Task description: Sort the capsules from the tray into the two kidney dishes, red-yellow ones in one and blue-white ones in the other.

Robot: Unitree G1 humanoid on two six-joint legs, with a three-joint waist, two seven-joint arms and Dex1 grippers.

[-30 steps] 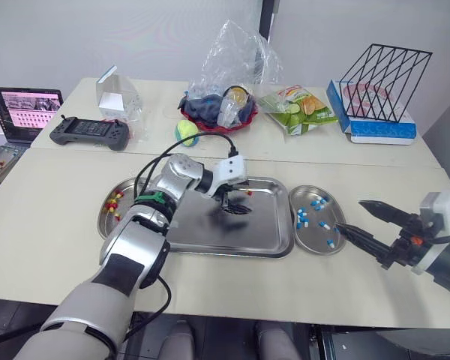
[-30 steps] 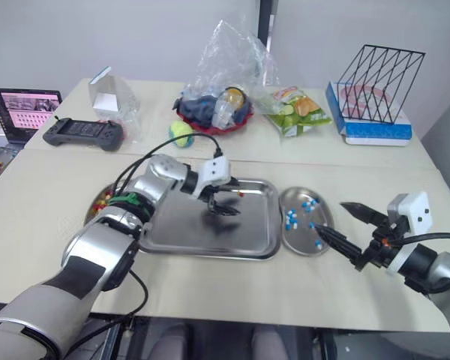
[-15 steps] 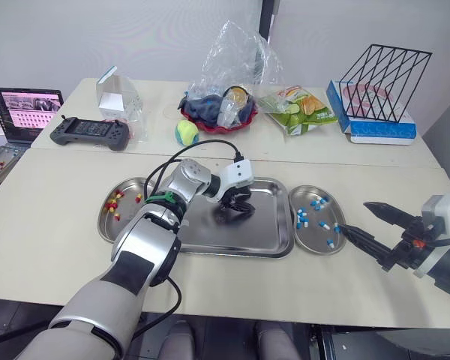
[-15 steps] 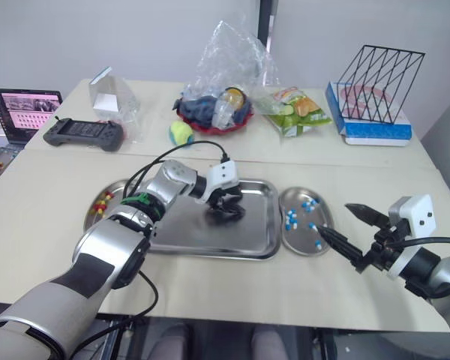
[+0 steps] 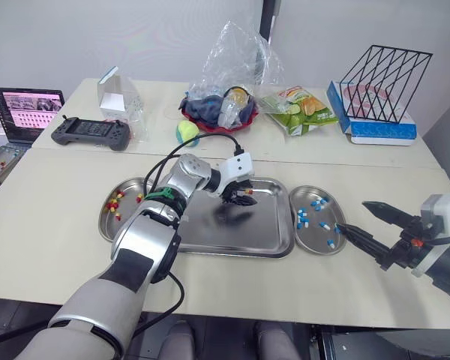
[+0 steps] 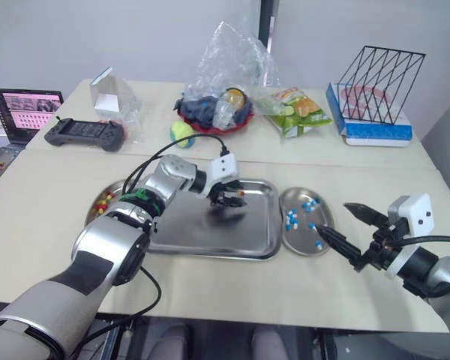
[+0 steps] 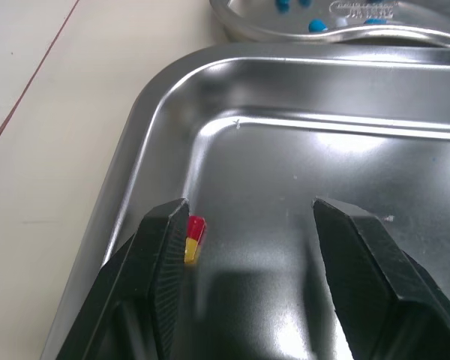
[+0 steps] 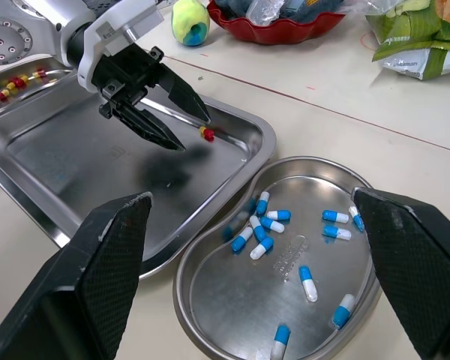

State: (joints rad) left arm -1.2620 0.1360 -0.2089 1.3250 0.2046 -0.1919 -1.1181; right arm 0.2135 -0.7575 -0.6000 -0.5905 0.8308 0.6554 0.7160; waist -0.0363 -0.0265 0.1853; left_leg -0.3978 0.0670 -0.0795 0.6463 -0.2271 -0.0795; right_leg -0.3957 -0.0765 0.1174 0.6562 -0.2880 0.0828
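The right claw (image 5: pixel 352 215) hangs low over the near right part of the surface (image 5: pixel 52 217), its two black fingers wide apart with nothing between them. Its tips point toward the near edge of the right dish (image 5: pixel 316 249), and I cannot tell whether the lower tip is over the rim.

That dish lies just right of the tray (image 5: pixel 232 250), almost touching it. It holds a scatter of blue-white capsules (image 8: pixel 262 223), some in a loose cluster on the side nearest the tray and others spread toward the outer rim.

The left dish (image 5: pixel 103 220) lies against the tray's other end and holds red-yellow capsules (image 5: pixel 115 201), gathered mostly in its far half.

The left arm reaches across the tray, and the left claw (image 8: pixel 193 133) sits over the tray's far right part, raised a little above the metal, with its shadow on the floor of the tray below it. Its fingers (image 7: pixel 161 255) are apart. A single red-yellow capsule (image 7: pixel 193 238) is just beside the inner face of one finger, near the tray's far rim. I cannot tell whether it touches the finger.

Farther back on the surface are a ball (image 5: pixel 185 132), a red bowl (image 5: pixel 208 121) under a clear bag (image 5: pixel 236 56), a snack pack (image 5: pixel 296 107), a wire rack (image 5: pixel 382 71), a controller (image 5: pixel 90 133) and a laptop (image 5: pixel 24 112).
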